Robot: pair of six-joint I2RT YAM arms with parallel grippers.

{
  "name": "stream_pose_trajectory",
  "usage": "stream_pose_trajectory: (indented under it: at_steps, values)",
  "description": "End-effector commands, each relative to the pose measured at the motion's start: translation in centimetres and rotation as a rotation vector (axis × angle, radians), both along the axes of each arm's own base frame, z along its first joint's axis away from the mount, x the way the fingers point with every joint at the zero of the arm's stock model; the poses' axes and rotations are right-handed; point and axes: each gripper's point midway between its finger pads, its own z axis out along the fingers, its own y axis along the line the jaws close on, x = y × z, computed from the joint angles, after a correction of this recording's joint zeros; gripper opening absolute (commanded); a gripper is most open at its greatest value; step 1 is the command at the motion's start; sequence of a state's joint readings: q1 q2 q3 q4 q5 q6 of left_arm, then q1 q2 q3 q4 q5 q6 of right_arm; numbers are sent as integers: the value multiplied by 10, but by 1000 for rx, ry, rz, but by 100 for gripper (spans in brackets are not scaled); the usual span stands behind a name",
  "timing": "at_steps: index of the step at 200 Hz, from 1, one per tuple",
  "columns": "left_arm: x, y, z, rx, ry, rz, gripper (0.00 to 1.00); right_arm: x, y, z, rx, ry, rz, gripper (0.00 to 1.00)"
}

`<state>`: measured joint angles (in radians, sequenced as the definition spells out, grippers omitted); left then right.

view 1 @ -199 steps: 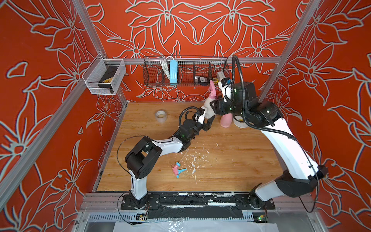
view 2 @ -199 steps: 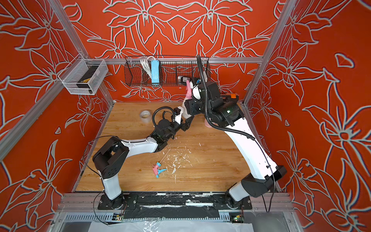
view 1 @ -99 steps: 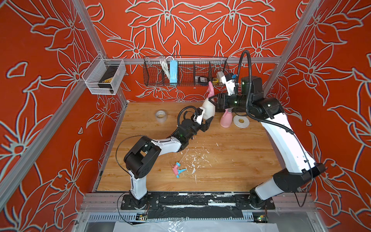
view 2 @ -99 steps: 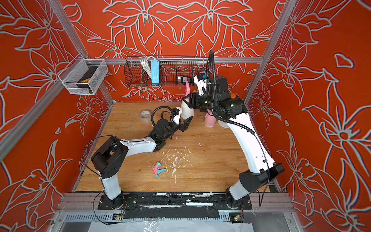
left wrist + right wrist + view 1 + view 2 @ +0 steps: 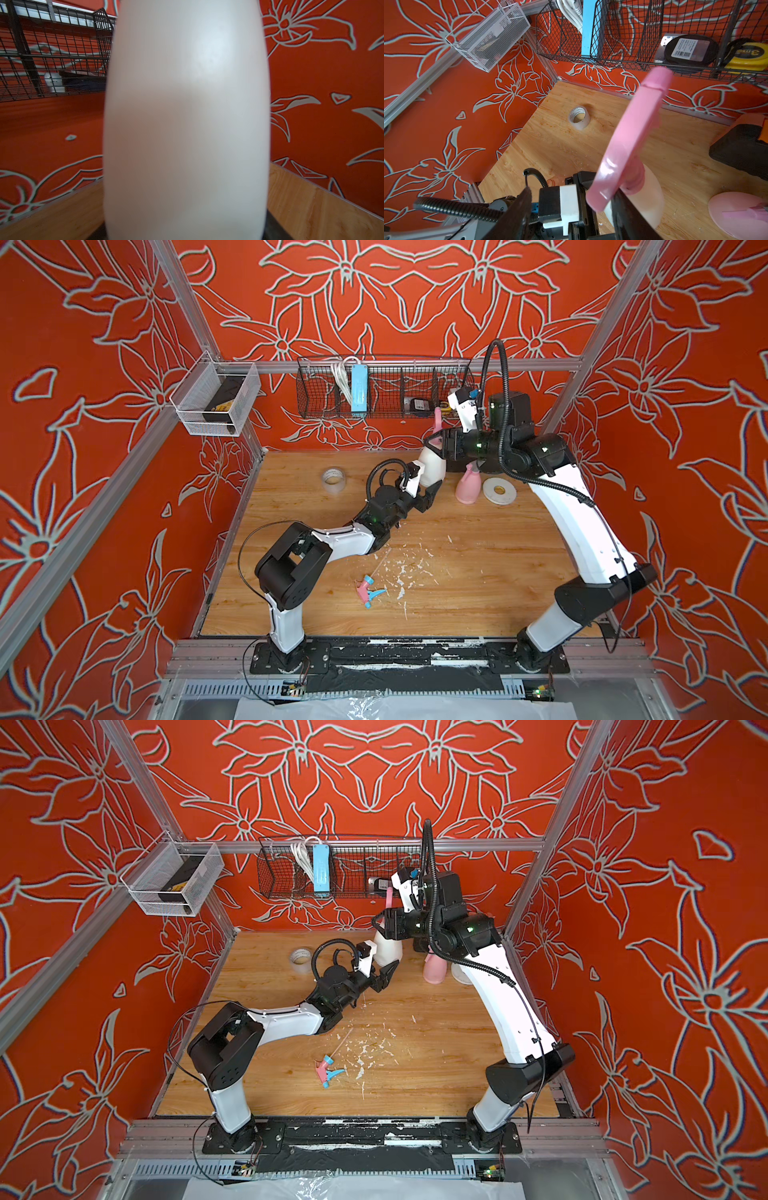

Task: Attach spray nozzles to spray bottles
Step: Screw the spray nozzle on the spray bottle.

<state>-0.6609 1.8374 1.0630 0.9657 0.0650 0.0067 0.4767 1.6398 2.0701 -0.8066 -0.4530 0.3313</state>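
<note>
The white spray bottle [image 5: 433,464] stands tilted above the table's back, and my left gripper [image 5: 428,487] is shut on its base. It fills the left wrist view [image 5: 187,124]. An all-pink spray nozzle [image 5: 436,423] sits in its neck, seen close in the right wrist view [image 5: 633,133]. My right gripper [image 5: 438,443] lies level at the neck, open; one finger [image 5: 623,216] is beside the nozzle and the other [image 5: 521,209] well apart. A pink spray bottle [image 5: 467,487] stands just right of it. A pink and blue spray nozzle [image 5: 368,591] lies on the table near the front.
A clear tape roll [image 5: 333,479] lies at the back left, a flat white tape roll [image 5: 498,491] beside the pink bottle. White flakes [image 5: 407,568] litter the middle. A wire basket [image 5: 382,389] hangs on the back wall close above the right wrist, a mesh basket [image 5: 216,400] on the left.
My right wrist has swung from above the white bottle round to its right side and now lies level, uncovering the pink bottle and the white tape roll. The left arm has barely moved.
</note>
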Motion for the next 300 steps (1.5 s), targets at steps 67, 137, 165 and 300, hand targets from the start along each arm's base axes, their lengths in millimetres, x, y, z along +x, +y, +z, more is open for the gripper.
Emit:
stream_pose_trajectory:
  at_steps: [67,137,165,300]
  values:
    - [-7,1,24,-30,-47,-17,46,5,27,-3,-35,9,42,59]
    - [-16,-1,21,-43,-46,-196,46,-19,11,19,-50,-102,77,65]
    - [-16,5,19,-43,-36,-243,46,-23,-8,42,62,-144,74,66]
    - [-34,14,21,-39,-58,-387,46,20,-21,32,219,-65,148,74]
